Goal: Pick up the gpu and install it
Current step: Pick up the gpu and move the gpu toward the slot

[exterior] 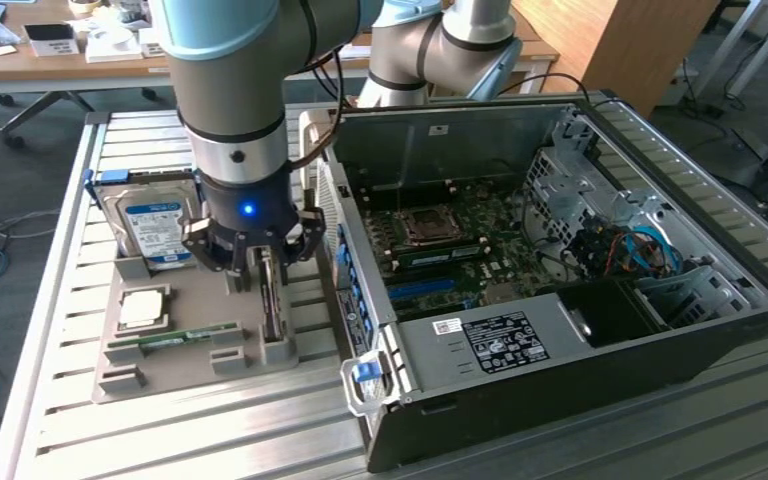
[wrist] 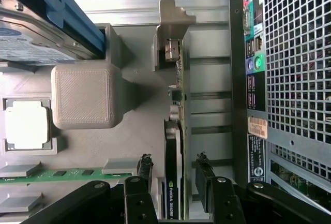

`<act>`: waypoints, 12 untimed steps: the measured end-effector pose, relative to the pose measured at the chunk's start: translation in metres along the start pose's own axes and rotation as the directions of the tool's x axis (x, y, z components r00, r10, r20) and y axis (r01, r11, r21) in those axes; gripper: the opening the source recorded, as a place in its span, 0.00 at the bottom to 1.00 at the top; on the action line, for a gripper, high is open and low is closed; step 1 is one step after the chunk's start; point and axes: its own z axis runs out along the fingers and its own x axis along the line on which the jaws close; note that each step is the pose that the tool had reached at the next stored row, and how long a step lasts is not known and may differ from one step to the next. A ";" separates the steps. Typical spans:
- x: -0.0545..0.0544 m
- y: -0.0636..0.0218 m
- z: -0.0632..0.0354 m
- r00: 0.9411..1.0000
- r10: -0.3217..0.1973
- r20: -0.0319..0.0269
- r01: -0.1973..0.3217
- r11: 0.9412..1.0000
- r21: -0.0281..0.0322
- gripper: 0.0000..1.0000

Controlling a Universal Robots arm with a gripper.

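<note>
The open computer case (exterior: 598, 400) lies on its side on the slatted surface (exterior: 157, 445). Just beside its back panel, outside of it, sits a grey holder (exterior: 177, 368) with spare parts. The gpu (wrist: 173, 151) stands there on its long edge, in the slot nearest to the case; its silver bracket is at the end far from the fingers.

The hand (exterior: 261, 272) is low over this slot; its fingers (wrist: 146, 171) are apart, one on each side of the card. I see a thin gap between each of them and the card, so nothing is clamped yet. The hard drive (exterior: 155, 228), the processor (exterior: 141, 308) and the RAM stick (exterior: 171, 340) rest in the same holder, farther from the case than the gpu; the hand does not touch them.

The step in hand, I think, is the grasp. To do it well, the fingers should probably close evenly from both sides, so the card is not pushed sideways against the walls of its slot. It seems better that they press on the black cooler and on the flat back of the board, not on small components. The card looks thin and stiff, so a moderate squeeze should be enough; the hold should also be deep enough that the card does not tilt between the fingers.
</note>
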 end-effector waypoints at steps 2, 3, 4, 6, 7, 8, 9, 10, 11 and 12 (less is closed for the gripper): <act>0.000 -0.0001 0.0020 1.000 0.000 0.000 0.000 1.000 0.000 0.47; 0.000 -0.0001 0.0030 1.000 0.000 0.000 0.000 1.000 0.000 0.47; 0.000 -0.0002 0.0039 1.000 0.000 0.000 0.000 1.000 0.000 0.47; 0.000 -0.0003 0.0063 1.000 0.000 0.000 0.000 1.000 0.000 0.47; 0.000 -0.0003 0.0079 1.000 0.000 0.000 0.000 1.000 0.000 0.47; 0.000 -0.0004 0.0092 1.000 0.000 0.000 0.000 1.000 0.000 0.47; 0.000 -0.0005 0.0103 1.000 0.000 0.000 0.000 1.000 0.000 0.47; 0.000 -0.0005 0.0110 1.000 0.000 0.000 0.000 1.000 0.000 0.47; 0.000 -0.0005 0.0111 1.000 0.000 0.000 0.000 1.000 0.000 0.47; 0.000 -0.0005 0.0112 1.000 0.000 0.000 0.000 1.000 0.000 0.47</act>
